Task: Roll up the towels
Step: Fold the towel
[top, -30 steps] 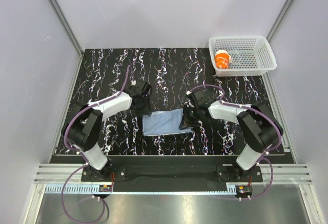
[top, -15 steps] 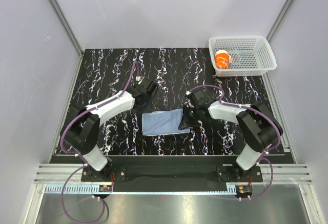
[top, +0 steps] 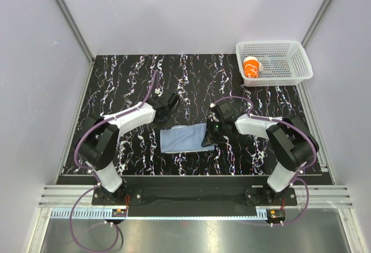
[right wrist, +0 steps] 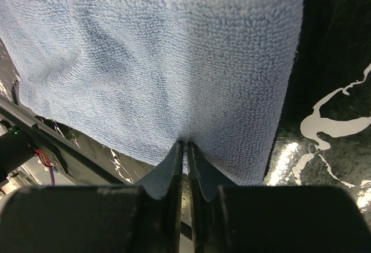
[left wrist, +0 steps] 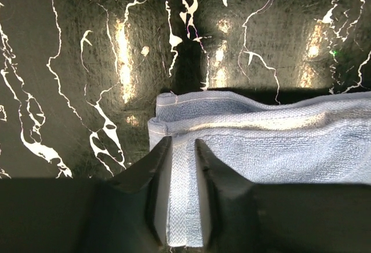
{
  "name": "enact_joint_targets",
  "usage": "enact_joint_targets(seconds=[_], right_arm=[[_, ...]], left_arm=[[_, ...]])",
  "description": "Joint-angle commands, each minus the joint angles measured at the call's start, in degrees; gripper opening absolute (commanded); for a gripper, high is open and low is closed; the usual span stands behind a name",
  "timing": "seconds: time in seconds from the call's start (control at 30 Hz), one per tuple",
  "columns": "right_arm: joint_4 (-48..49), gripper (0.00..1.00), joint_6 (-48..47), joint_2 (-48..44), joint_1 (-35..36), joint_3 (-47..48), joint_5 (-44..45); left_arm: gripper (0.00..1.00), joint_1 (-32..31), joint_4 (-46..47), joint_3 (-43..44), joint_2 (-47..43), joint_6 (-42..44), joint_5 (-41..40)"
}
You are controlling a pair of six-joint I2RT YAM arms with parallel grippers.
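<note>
blue-grey towel [top: 184, 138]: lies spread out and flat on the worktop, at 6 o'clock from worktop centre, between the two arms; not rolled yet
towel left end: in the left wrist view the hem is doubled over, and a narrow strip runs back between the fingers
left tool [left wrist: 177, 154]: at towel's 10 o'clock; part open and still closing just above the blue-grey towel, hem strip seen through the gap, nothing held yet
right tool [right wrist: 186, 149]: at towel's 3 o'clock; jaws nearly together, grasping the blue-grey towel by a thin pinch of its edge
orange towel [top: 251, 68]: rolled up, white print showing; inside the mesh basket at its left end
mesh basket [top: 301, 62]: white plastic; at 1 o'clock, far right corner of worktop, well apart from both tools
worktop [top: 127, 79]: black with white marble veins
</note>
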Motion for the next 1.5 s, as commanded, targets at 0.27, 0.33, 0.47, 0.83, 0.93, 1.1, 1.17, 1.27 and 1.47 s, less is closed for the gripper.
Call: enact_joint_targets(seconds=[0.27,0.33,0.47,0.83,0.93,1.1,1.17,1.27,1.47], right_arm=[[0.2,0.13,-0.4,1.8,-0.2,-0.5,0.3],[0.1,0.13,-0.4,1.9,-0.2,-0.5,0.3],[0.1,0.13,-0.4,2.1,-0.2,-0.5,0.2],[0.6,0.12,-0.3,2.7,-0.2,-1.2,0.3],[0.7,0.12,-0.3,2.9,-0.2,-1.2,0.2],[0.9,0.12,-0.3,2.9,-0.2,-1.5,0.3],[1.0,0.12,-0.3,3.1,-0.2,-1.5,0.3],[1.1,0.12,-0.3,3.1,-0.2,-1.5,0.3],[1.2,0.12,-0.3,3.0,-0.2,-1.7,0.1]], left_arm=[[0.35,-0.2,1.3,0.6,0.7,-0.4,-3.1],[0.39,-0.2,1.7,0.0,0.2,-0.3,-3.2],[0.40,-0.2,1.8,-0.4,0.0,-0.5,-3.2],[0.21,-0.2,3.2,-1.3,0.7,-0.4,-1.3],[0.09,-0.2,2.8,-1.1,0.3,-0.4,-1.7],[0.03,-0.1,0.9,0.4,-1.6,0.5,-3.6],[0.03,0.0,0.0,1.1,-2.1,0.8,-4.5],[0.03,0.2,-1.0,1.9,-2.0,1.0,-5.8],[0.03,1.0,-1.4,1.1,-2.3,0.6,-7.5]])
